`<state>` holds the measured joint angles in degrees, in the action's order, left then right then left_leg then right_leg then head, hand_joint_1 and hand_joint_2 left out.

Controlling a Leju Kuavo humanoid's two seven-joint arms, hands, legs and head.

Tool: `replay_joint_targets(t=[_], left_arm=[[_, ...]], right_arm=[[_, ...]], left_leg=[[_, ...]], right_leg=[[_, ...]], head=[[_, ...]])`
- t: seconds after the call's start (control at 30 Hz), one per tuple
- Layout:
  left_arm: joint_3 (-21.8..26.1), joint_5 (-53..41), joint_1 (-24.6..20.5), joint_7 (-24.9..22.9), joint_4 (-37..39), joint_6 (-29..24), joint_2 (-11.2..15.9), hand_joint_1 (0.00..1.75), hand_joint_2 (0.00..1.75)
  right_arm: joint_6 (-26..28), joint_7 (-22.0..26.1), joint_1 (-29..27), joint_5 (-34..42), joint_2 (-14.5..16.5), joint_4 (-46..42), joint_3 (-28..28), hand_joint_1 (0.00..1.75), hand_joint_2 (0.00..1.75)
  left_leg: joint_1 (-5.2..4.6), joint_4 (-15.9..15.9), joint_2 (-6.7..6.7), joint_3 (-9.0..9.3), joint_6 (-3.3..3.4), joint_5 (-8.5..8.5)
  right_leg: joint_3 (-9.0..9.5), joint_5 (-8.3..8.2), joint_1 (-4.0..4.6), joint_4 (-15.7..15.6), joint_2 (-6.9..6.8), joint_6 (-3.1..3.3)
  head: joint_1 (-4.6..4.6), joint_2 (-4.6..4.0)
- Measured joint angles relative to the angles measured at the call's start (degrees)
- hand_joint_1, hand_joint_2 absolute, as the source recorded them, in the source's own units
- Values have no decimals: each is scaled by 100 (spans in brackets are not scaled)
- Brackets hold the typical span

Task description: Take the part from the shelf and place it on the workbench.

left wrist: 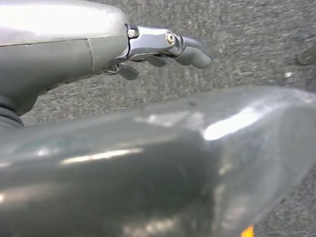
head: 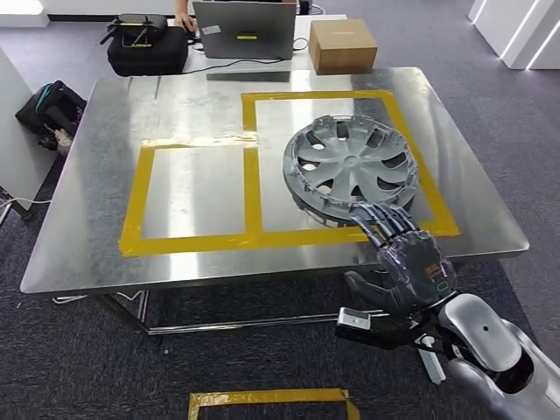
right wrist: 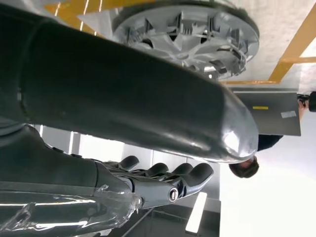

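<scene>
Right robot hand (head: 409, 254): at the near edge of the desk, palm down, fingers stretched forward and slightly apart, grasping nothing; the fingertips (head: 370, 214) lie at the near rim of the part, though whether they touch it cannot be told. In the right wrist view the thick thumb (right wrist: 149, 98) and the dark fingers (right wrist: 178, 175) stand apart with nothing between them.
Left robot hand (left wrist: 164, 47): seen in the left wrist view over grey carpet, fingers extended; released, nothing held.
Part (head: 350, 166): a grey plastic wheel cover with spokes and cut-outs, lying flat on the desk inside the right-hand yellow tape rectangle, its near rim close to the front tape line.
Desk (head: 86, 219): a shiny metal top marked with two adjoining rectangles of yellow tape (head: 251, 188); the left rectangle is smaller and sits lower than the right.
Beyond the desk: a second surface carrying a laptop (head: 244, 31), a cardboard box (head: 342, 44) to its right and a black bag (head: 146, 44) to its left; a person's hand (head: 185, 19) rests beside the laptop.
Floor: dark grey carpet, with a strip of yellow floor tape (head: 270, 398) in front of the desk and a dark bundle (head: 49, 109) off the desk's left side.
</scene>
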<state>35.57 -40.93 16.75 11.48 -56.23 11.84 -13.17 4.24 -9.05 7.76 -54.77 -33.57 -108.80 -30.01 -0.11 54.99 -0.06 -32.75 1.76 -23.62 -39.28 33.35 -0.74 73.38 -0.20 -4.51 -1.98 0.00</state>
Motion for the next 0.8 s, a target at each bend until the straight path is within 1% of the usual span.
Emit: replay_joint_targets(t=[0.03, 0.07, 0.1, 0.13, 0.17, 0.2, 0.23, 0.27, 0.3, 0.33, 0.37, 0.4, 0.43, 0.47, 0.5, 0.53, 0.57, 0.6, 0.63, 0.67, 0.7, 0.73, 0.77, 0.8], left_arm=[[12, -12, 0, 1, -3, 2, -15, 0, 0], [24, -30, 1, 1, -5, 7, -28, 0, 0], [38, -49, 0, 2, -10, 12, -42, 0, 0], [51, -67, 2, 3, -24, 19, -58, 0, 0], [67, -81, 5, 5, -40, 26, -72, 0, 0], [86, -89, 7, 10, -57, 33, -86, 0, 0], [104, -97, 11, 15, -74, 39, -97, 0, 0], [122, -107, 17, 20, -84, 44, -104, 0, 0], [141, -118, 24, 22, -92, 48, -109, 0, 0], [161, -133, 34, 24, -100, 51, -113, 0, 0], [182, -155, 45, 24, -106, 59, -120, 0, 0], [202, -171, 49, 23, -112, 66, -129, 0, 0], [216, -185, 49, 23, -116, 73, -139, 0, 0], [228, -194, 44, 23, -121, 78, -147, 0, 0], [238, -195, 38, 22, -126, 79, -151, 0, 0], [249, -195, 33, 23, -132, 79, -153, 0, 0], [259, -196, 31, 22, -139, 79, -153, 0, 0], [266, -196, 30, 22, -147, 80, -153, 0, 0], [269, -196, 28, 23, -156, 80, -156, 0, 0], [270, -197, 22, 23, -171, 81, -160, 0, 0], [270, -201, 13, 23, -183, 83, -168, 0, 0], [272, -211, 5, 25, -192, 86, -177, 0, 0], [276, -228, 5, 26, -200, 92, -185, 0, 0], [282, -251, 8, 27, -202, 101, -193, 0, 0]], right_arm=[[0, 0, -11, 0, 0, 1, 0, 0, 0], [1, 0, -18, 0, 0, 1, 0, 0, 0], [2, 0, -21, 0, 0, -1, 1, 0, 0], [3, 0, -21, 0, -1, -8, 4, 0, 0], [5, 1, -19, 0, -3, -21, 10, 0, 0], [7, 1, -21, 0, -5, -35, 16, 0, 0], [7, 2, -24, 0, -8, -49, 21, 0, 0], [5, 2, -32, 0, -11, -56, 24, 0, 0], [3, 2, -40, 1, -12, -58, 24, 0, 0], [0, 2, -46, 2, -13, -60, 24, 0, 0], [-2, 2, -55, 4, -13, -62, 24, 0, 0], [-5, 2, -62, 5, -13, -63, 24, 0, 0], [-7, 2, -73, 7, -13, -64, 24, 0, 0], [-9, 1, -83, 8, -13, -64, 24, 0, 0], [-13, 1, -90, 8, -13, -64, 24, 0, 0], [-16, 0, -95, 9, -13, -64, 24, 0, 0], [-18, 0, -98, 9, -13, -64, 24, 0, 0], [-20, 0, -99, 9, -13, -65, 24, 0, 0], [-20, 0, -101, 9, -14, -69, 25, 0, 0], [-20, 0, -100, 9, -15, -78, 30, 0, 0], [-20, 0, -99, 9, -17, -85, 36, 0, 0], [-21, 0, -99, 10, -19, -92, 42, 0, 0], [-23, 0, -102, 11, -21, -96, 47, 0, 0], [-27, 0, -112, 13, -22, -95, 48, 0, 0]], left_leg=[[-10, 6, 0, -99, -3, 76], [-18, 11, 0, -193, -9, 151], [-22, 19, 0, -276, -20, 226], [-33, 27, -4, -343, -38, 296], [-41, 34, -6, -387, -59, 365], [-45, 29, -7, -409, -82, 435], [-45, 15, -7, -422, -110, 501], [-39, -3, -6, -431, -141, 569], [-30, -8, -8, -453, -176, 579], [-24, 60, -11, -498, -214, 463], [-20, 238, -14, -565, -252, 221], [-10, 531, -14, -647, -284, -121], [-3, 921, -13, -735, -311, -465], [5, 1326, -12, -802, -331, -693], [10, 1635, -11, -817, -343, -764], [12, 1783, -11, -756, -349, -694], [14, 1726, -11, -596, -350, -539], [16, 1469, -11, -338, -347, -399], [18, 1073, -12, 8, -342, -351], [16, 602, -17, 359, -320, -404], [10, 241, -22, 605, -287, -488], [-2, 6, -28, 747, -247, -561], [-13, -96, -30, 757, -193, -575], [-12, -79, -18, 694, -144, -531]], right_leg=[[91, -121, 6, 71, 0, 12], [276, -314, 14, -57, 1, 30], [570, -466, 23, -387, 3, 54], [948, -482, 36, -872, 5, 77], [1289, -413, 48, -1363, 6, 103], [1523, -314, 63, -1738, 8, 124], [1628, -239, 80, -1947, 8, 148], [1595, -254, 88, -1990, 7, 183], [1523, -310, 86, -1970, -3, 225], [1449, -377, 79, -1963, -9, 277], [1361, -459, 66, -1966, -17, 322], [1279, -547, 56, -1965, -22, 352], [1186, -634, 55, -1958, -19, 370], [1088, -720, 55, -1944, -21, 369], [983, -800, 54, -1921, -22, 362], [857, -873, 51, -1888, -24, 348], [731, -938, 44, -1849, -24, 328], [618, -997, 37, -1808, -24, 304], [523, -1049, 37, -1769, -22, 276], [448, -1101, 39, -1732, -21, 248], [399, -1163, 43, -1714, -22, 221], [366, -1227, 45, -1708, -24, 194], [342, -1292, 41, -1712, -25, 165], [317, -1326, 32, -1716, -20, 138]], head=[[1, 0], [2, 0], [2, 0], [0, 0], [3, 0], [4, 0], [-1, 1], [-2, 1], [-5, 1], [0, 1], [15, 0], [26, 0], [34, 0], [37, 0], [35, 0], [36, 0], [36, 0], [36, 1], [38, 1], [34, 1], [31, 2], [31, 2], [26, 2], [31, 2]])
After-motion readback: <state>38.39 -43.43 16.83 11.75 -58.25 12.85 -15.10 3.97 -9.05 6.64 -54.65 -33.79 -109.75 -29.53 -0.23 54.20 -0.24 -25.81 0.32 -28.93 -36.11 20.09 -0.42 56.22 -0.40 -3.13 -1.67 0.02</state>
